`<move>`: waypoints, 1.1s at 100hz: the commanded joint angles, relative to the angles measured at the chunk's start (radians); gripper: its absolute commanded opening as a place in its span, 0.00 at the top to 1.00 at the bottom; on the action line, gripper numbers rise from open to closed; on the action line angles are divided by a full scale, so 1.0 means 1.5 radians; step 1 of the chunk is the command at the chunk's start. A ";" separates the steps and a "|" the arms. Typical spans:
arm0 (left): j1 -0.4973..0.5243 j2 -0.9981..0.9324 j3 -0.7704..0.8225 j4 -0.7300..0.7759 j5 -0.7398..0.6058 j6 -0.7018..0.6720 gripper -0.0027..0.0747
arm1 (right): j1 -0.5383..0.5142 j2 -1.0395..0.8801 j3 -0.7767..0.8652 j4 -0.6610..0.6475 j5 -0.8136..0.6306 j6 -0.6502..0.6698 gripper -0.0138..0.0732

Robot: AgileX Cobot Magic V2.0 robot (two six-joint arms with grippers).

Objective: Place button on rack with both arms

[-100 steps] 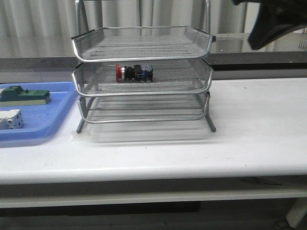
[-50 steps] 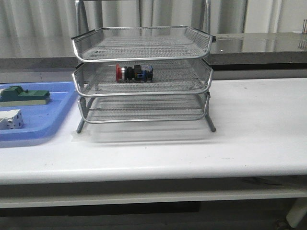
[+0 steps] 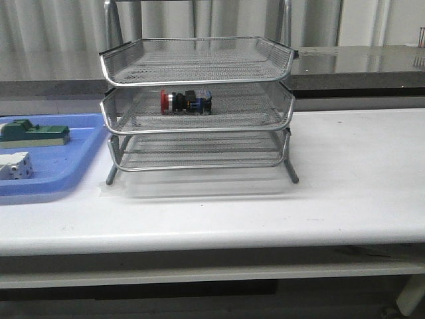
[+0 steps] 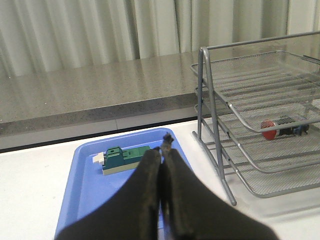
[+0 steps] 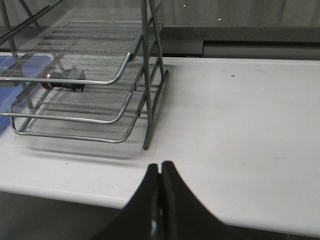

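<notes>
The button (image 3: 185, 102), with its red head to the left and blue-and-black body, lies on its side in the middle tier of the silver wire-mesh rack (image 3: 199, 129). It also shows in the left wrist view (image 4: 278, 131) and in the right wrist view (image 5: 63, 81). No arm shows in the front view. My left gripper (image 4: 162, 150) is shut and empty, above the blue tray, well apart from the rack (image 4: 260, 120). My right gripper (image 5: 160, 167) is shut and empty, over the table's front edge, to the right of the rack (image 5: 100, 95).
A flat blue tray (image 3: 63, 174) lies left of the rack and holds a green block (image 3: 34, 135) and a white boxy part (image 3: 14, 166). The tray (image 4: 90, 175) and green block (image 4: 122, 157) also show in the left wrist view. A grey counter runs behind the table.
Earlier a black arm filled the upper right corner of the front view; it has left the view. The button and rack have not moved.
</notes>
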 commanded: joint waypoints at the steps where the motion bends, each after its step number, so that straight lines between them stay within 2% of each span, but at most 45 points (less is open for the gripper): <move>1: 0.000 0.005 -0.017 -0.010 -0.050 -0.007 0.99 | -0.005 -0.011 -0.016 -0.008 -0.033 -0.003 0.91; 75: 0.000 0.005 -0.017 -0.010 -0.050 -0.007 0.99 | -0.005 -0.022 -0.013 -0.008 -0.024 -0.003 0.91; 110: 0.000 0.005 -0.017 -0.010 -0.050 -0.007 0.99 | -0.012 -0.143 0.109 -0.015 -0.071 -0.003 0.91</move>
